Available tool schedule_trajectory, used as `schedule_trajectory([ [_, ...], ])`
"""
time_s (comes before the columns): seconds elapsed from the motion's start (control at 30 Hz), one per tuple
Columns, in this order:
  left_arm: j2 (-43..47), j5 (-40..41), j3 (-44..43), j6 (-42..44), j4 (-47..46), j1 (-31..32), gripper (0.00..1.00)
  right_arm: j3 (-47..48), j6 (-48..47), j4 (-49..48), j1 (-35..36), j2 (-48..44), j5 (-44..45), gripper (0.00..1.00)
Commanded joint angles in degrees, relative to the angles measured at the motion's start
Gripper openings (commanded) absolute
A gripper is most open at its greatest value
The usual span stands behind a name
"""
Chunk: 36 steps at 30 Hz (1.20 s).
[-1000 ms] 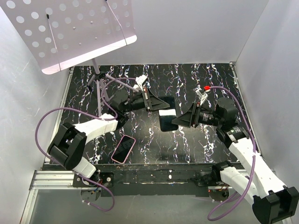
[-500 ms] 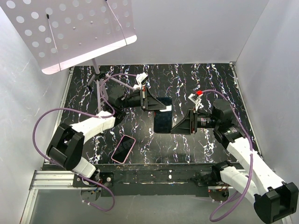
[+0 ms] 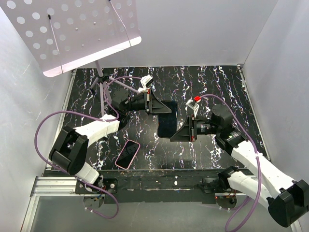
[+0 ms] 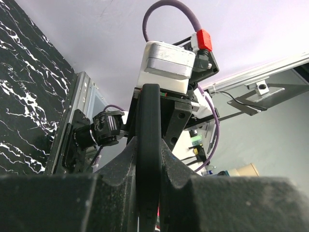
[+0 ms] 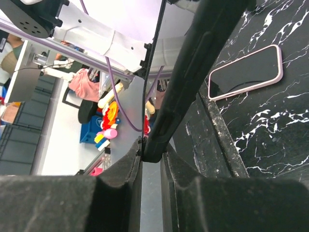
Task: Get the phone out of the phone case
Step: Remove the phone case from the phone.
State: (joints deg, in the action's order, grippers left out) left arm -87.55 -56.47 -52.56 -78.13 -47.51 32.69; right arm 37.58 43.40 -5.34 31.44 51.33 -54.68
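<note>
A black phone in its black case (image 3: pixel 166 124) hangs above the marbled table, held between both grippers. My left gripper (image 3: pixel 161 107) is shut on its far end. In the left wrist view the case (image 4: pixel 148 140) stands edge-on between my fingers (image 4: pixel 111 193). My right gripper (image 3: pixel 176 134) is shut on its near end. In the right wrist view the thick case edge (image 5: pixel 193 72) runs up from the jaws. A thin dark edge (image 5: pixel 153 72) runs beside it, with a gap that widens away from the jaws.
A second phone in a pink case (image 3: pixel 127 153) lies flat on the table near the front left; it also shows in the right wrist view (image 5: pixel 246 72). A white perforated panel (image 3: pixel 72 34) on a stand pole (image 3: pixel 102 92) overhangs the back left. White walls enclose the table.
My right gripper has moved left and a little toward the base, and has shut on the phone's near end. The left gripper has shifted slightly and keeps its hold.
</note>
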Motion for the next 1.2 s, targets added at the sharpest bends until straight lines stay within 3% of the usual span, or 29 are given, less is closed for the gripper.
schedule_trajectory([
  [0.0,2.38,0.57,-0.53,-4.66,0.93,0.01,0.00,-0.14,-7.62,-2.56,1.08,-3.51,5.63,0.01],
  [0.1,1.60,-1.97,-0.62,-8.08,-2.22,0.01,0.00,-1.45,-11.04,-5.89,2.04,-5.62,4.49,0.01],
  [0.23,0.45,-4.26,0.43,-16.34,-13.29,0.45,0.00,-1.64,-22.55,-1.25,5.56,-9.93,12.21,0.01],
  [0.63,-1.22,-4.62,1.14,-24.96,-24.21,1.94,0.00,8.46,-34.95,8.32,10.39,-2.73,16.08,0.01],
  [0.9,-4.82,-3.04,0.96,-28.30,-26.93,3.00,0.00,16.03,-43.22,14.66,18.91,-1.32,30.93,0.01],
  [1.17,-7.81,-0.22,0.61,-34.19,-34.05,3.87,0.00,13.49,-45.24,12.38,19.45,-1.76,44.27,0.01],
])
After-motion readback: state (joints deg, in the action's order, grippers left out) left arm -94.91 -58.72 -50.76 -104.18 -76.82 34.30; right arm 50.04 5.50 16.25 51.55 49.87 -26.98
